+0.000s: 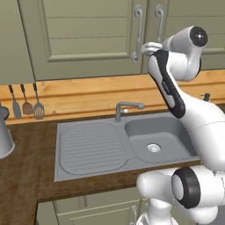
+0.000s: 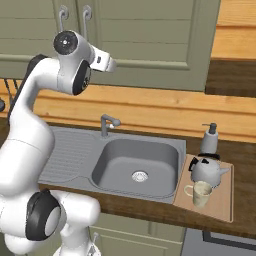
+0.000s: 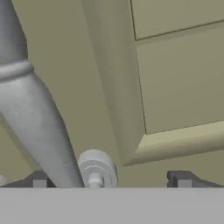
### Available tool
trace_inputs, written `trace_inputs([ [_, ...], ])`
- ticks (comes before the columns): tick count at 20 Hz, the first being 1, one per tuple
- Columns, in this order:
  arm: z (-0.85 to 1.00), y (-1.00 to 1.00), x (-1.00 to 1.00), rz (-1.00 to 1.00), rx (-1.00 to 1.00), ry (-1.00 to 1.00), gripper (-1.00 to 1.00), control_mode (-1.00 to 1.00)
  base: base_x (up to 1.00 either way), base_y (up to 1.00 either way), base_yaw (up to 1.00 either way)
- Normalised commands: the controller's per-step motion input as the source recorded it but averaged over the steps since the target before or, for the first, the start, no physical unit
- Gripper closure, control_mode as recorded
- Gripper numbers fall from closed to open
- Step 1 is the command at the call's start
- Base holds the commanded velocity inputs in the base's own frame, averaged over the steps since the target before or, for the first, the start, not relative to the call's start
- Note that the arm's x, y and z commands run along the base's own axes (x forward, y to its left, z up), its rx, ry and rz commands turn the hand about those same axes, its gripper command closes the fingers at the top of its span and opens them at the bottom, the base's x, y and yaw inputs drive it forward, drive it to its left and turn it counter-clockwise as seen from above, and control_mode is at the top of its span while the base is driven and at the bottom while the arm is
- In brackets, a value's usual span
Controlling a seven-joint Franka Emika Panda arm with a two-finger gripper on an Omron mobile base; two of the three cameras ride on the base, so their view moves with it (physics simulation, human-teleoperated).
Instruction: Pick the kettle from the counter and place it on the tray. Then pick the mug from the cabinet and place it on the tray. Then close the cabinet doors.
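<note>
Running across both base views: a dark brown wood counter (image 1: 26,176) with a grey sink (image 1: 154,136) and ridged drainer (image 1: 90,147) set into it, a bent grey tap (image 1: 125,109) rising behind the basin. Backing it, a band of pale wood wall, three utensils (image 1: 26,105) hanging at its left end. Hanging above, the olive-grey cabinet (image 2: 150,40), both cabinet doors (image 1: 88,35) lying flush and closed, their silver bar handles (image 1: 138,33) standing side by side at the middle seam.

Showing at the left edge of the left base view: part of a tall grey metal vessel (image 1: 4,136) standing on the worktop.

Showing in the right base view, right of the basin: a pale wooden tray (image 2: 220,200) lying on the counter. Sitting on it, the rounded silvery kettle (image 2: 207,170) with its black handle, and just in front of that, touching or almost touching, the cream mug (image 2: 200,194). Standing just behind the tray, a slim grey pump bottle (image 2: 210,140).

Reaching up to the door handles in both base views: the arm, its wrist level with the bars' lower ends.

Looking along the gripper (image 3: 111,180) in the hand view: door panelling close up, a silver handle bar crossing the left side, its round mounting foot sitting between the dark fingertips (image 3: 183,179). Fingers standing spread apart, pinching nothing.
</note>
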Motion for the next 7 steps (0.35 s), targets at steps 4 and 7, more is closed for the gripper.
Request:
trace_inputs([
  [4,-0.21,0.01,0.31,0.00,-0.16,-0.01,-1.00,-1.00,0.00,0.00,0.00],
  [7,-0.15,0.01,0.28,0.00,-0.13,0.00,-1.00,-1.00,0.00,0.00,0.00],
])
